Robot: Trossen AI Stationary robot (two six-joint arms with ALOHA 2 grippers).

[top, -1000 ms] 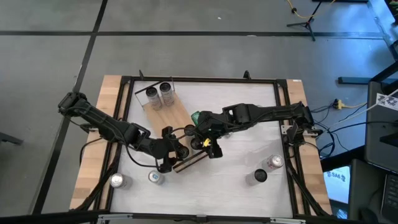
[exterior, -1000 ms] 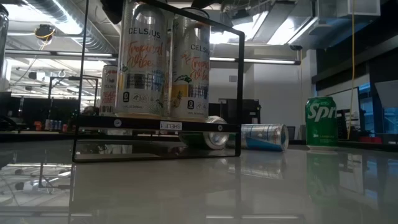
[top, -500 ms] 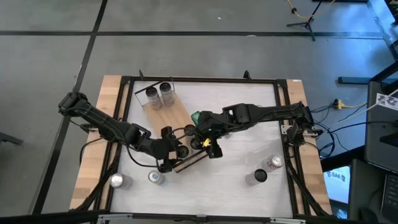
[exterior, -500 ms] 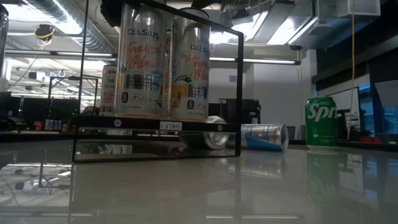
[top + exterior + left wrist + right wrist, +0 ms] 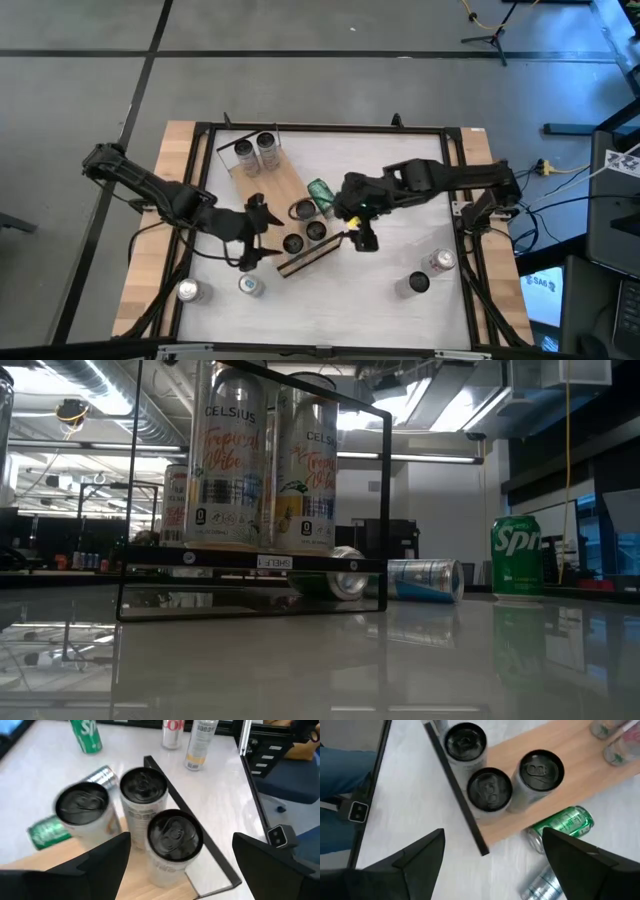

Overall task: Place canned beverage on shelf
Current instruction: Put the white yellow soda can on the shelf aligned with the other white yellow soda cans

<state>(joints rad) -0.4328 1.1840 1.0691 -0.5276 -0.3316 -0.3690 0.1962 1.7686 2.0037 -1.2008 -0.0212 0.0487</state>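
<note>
- The shelf point(image 5: 268, 195) lies diagonally across the middle of the table point(image 5: 400, 170), a light-wood board with dark edges.
- Two cans point(image 5: 254, 149) stand at its far end; three more cans point(image 5: 304, 226) stand grouped at its near end, by the dark lip.
- So five cans are on the board, and that part of the job looks done.
- The left hand point(image 5: 254, 232) hangs just beside the near group with its fingers spread wide, holding nothing.
- The right hand point(image 5: 362, 232) sits at the other side of that group, also wide and empty.
- A green can point(image 5: 320, 191) lies on its side touching or just beside the shelf edge, with a silver can point(image 5: 542, 884) lying next to it.
- Four upright cans wait near the table's front: two at the left point(image 5: 189, 291) and two at the right point(image 5: 441, 261).
- My judgement: roughly half remains, the fallen pair being the nearest next pick.
</note>
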